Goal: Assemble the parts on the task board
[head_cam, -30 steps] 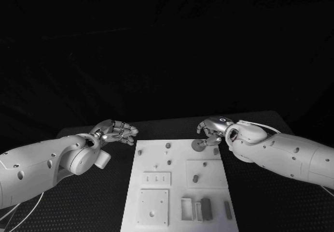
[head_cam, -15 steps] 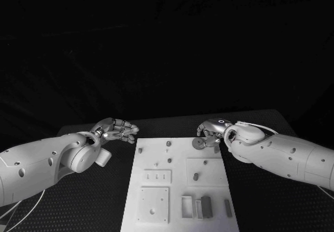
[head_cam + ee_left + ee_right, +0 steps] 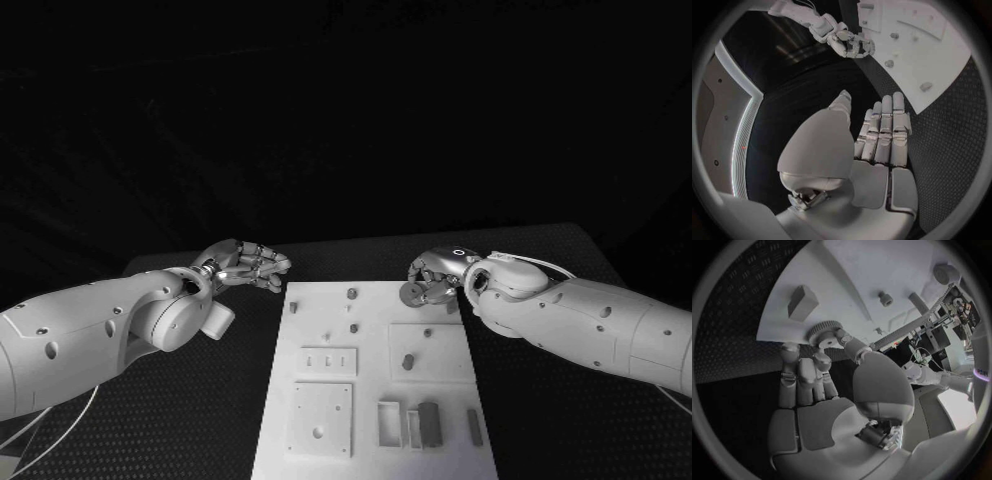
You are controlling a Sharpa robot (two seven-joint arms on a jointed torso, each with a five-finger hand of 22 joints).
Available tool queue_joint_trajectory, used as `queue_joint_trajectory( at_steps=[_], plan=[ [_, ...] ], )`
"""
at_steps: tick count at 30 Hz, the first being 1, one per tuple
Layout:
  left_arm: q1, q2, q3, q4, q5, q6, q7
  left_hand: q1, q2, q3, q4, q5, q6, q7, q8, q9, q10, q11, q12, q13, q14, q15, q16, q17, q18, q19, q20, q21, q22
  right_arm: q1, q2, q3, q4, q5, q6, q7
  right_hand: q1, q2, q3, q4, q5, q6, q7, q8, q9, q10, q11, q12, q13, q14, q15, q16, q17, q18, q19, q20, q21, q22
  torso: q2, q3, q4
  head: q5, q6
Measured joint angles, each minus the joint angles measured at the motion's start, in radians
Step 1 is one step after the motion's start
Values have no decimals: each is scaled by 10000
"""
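Head view, single moment. The task board (image 3: 378, 380), a white plate, lies lengthwise in the lower middle of the frame on the black table (image 3: 548, 420).

Right hand (image 3: 437, 274) sits at the upper right corner of the board. It pinches a small round gear (image 3: 413, 292) with a toothed rim; the right wrist view shows the gear (image 3: 823, 333) caught between the thumb and the fingertips (image 3: 824, 358), at the board's edge. Whether the gear touches the board surface I cannot tell.

Left hand (image 3: 245, 264) is just off the upper left corner of the board, over the table, not touching the board. Its fingers are curled inward in the head view; the left wrist view shows the fingers (image 3: 882, 131) lying close side by side with nothing in them.

On the board: several small pegs (image 3: 352, 293) stand in its upper half. An oblong plate with three slots (image 3: 327, 361) sits left of centre, a larger square plate (image 3: 320, 421) below it in the lower left. An oblong part (image 3: 408, 361) lies right of centre. At the lower right, upright rectangular blocks (image 3: 427, 423) stand close together, with a slim bar (image 3: 475, 427) just beside them to the right.
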Motion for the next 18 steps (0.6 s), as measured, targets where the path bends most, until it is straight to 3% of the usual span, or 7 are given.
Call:
queue_joint_trajectory(
  at_steps=[8,10,18],
  plan=[
    [0,-3,0,-5,1,5,0,0,0,0,0,0,0,0,0,5,0,0,0,-1,-2,-2,0,0,104,0,0,0,-1,-16,72,23,-145,30,5,35,-63,207,-30,-30,0,50,-51,31,50,13,-56,-1,-49,-36,-36,0,-31,-19,-2,-71,39,0,-1,1,-1,26,-35],
    [0,-2,0,-5,1,6,0,0,0,0,0,0,0,0,0,8,0,0,0,1,-2,-2,0,0,104,0,0,0,-1,-17,86,32,-187,34,4,35,-85,230,-61,-60,-1,164,-159,25,17,-97,-156,-2,-66,-53,-54,0,-56,-18,-1,-73,39,0,-1,0,-5,28,-36],
    [0,-11,0,-19,2,9,0,0,0,0,0,0,0,0,0,7,0,0,0,8,-3,-3,0,9,102,0,0,0,-1,-25,79,40,-180,-23,7,57,120,189,-40,-542,-10,-32,51,-111,-6,-197,-79,-2,-123,-143,-32,-90,-115,-17,-129,-82,39,0,1,7,-4,28,-66]
  ],
)
